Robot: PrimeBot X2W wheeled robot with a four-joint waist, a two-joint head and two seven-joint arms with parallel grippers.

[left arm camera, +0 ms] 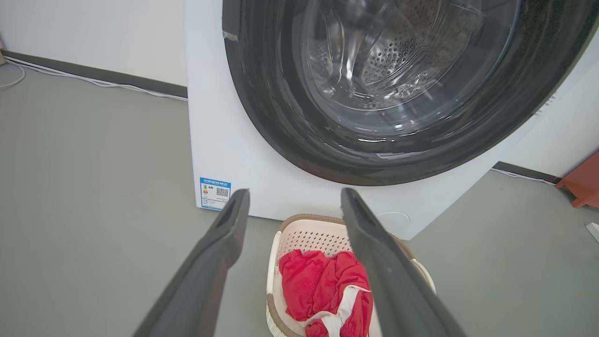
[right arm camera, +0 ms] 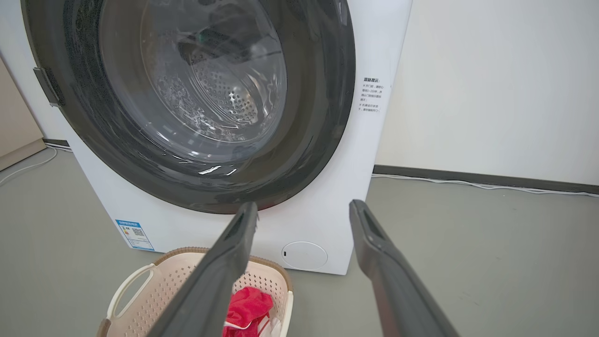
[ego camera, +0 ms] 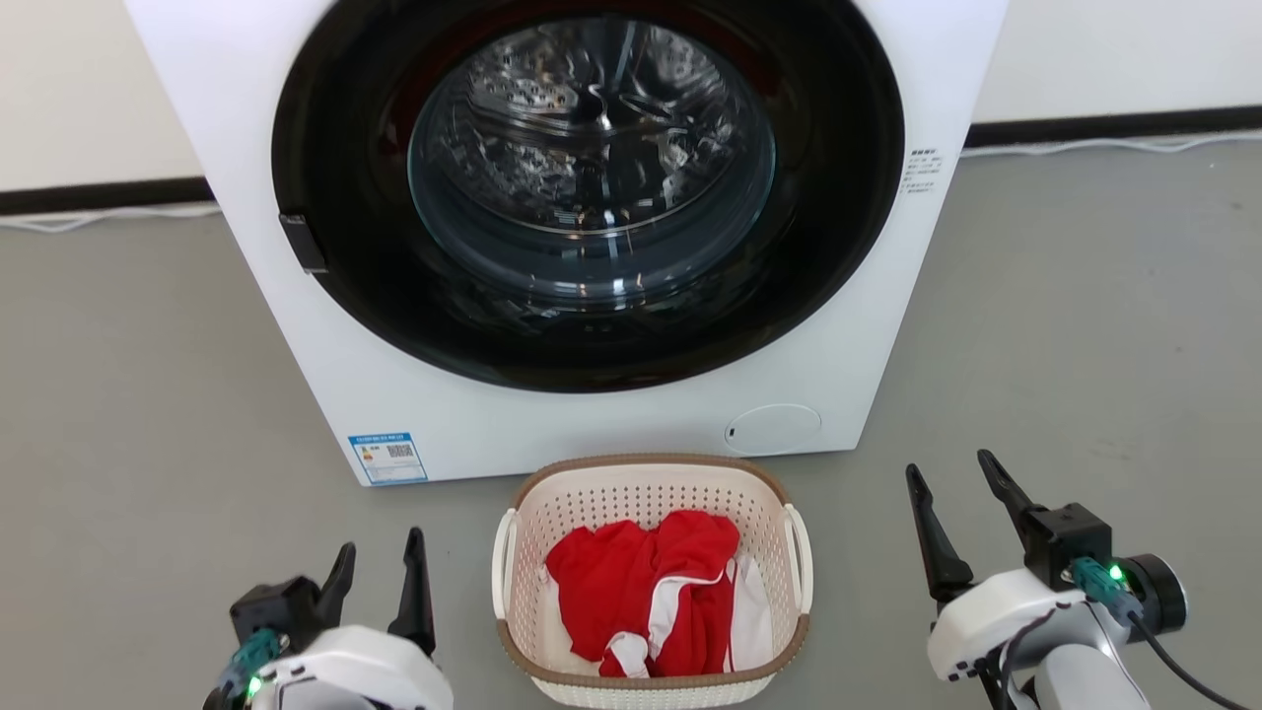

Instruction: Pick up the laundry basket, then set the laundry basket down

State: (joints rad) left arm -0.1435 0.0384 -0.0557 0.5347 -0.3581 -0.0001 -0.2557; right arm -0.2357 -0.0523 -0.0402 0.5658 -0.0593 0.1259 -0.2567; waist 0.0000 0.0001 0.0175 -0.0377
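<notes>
Laundry basket (ego camera: 651, 461) on the grey floor (ego camera: 1085, 345), just in front of a white front-loading washing machine (ego camera: 592, 429), between two empty grippers.

The washer's round dark-rimmed glass door (ego camera: 592, 197) is closed, with the steel drum visible behind it. The cream perforated basket with a brown rim stands centred below the door and holds a crumpled red-and-white garment (ego camera: 641, 582). The left gripper (ego camera: 381, 540) and right gripper (ego camera: 948, 463) flank the basket, apart from its white loop handles, jaws spread wide and pointing toward the washer. A blue energy label (ego camera: 386, 458) sits at the washer's lower left corner.
</notes>
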